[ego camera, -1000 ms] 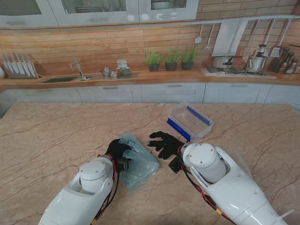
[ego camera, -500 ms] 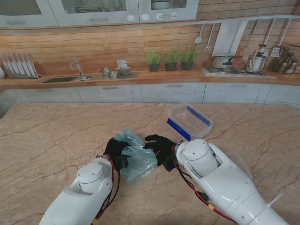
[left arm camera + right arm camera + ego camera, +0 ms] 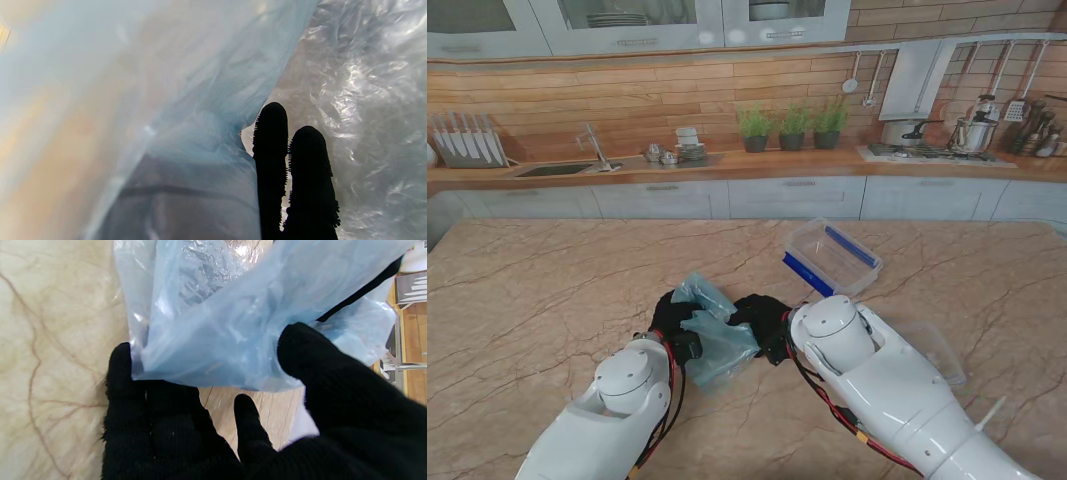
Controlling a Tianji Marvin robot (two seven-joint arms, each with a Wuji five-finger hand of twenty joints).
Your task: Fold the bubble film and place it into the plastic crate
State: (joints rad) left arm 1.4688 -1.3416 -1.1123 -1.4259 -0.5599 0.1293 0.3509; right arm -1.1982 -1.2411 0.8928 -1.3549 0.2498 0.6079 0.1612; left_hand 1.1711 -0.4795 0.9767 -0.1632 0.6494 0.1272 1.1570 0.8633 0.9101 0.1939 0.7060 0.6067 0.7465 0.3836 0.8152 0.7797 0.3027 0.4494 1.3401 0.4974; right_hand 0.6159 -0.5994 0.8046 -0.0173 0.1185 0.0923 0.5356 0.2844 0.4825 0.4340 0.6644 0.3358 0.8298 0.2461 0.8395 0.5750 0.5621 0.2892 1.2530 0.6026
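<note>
Both hands grip the bubble film [image 3: 712,335]: left hand [image 3: 675,318] closed on it, right hand [image 3: 762,318] pinching its edge; I'd press the crease flat

R hand [image 3: 762,315] reached film [image 3: 712,335], film bunched

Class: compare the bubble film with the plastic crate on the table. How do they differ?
The bubble film is soft, crumpled and pale blue; the plastic crate is rigid, boxy and clear with blue trim. Both hands touch the film; the crate stands untouched, farther away. Both are see-through plastic.
</note>
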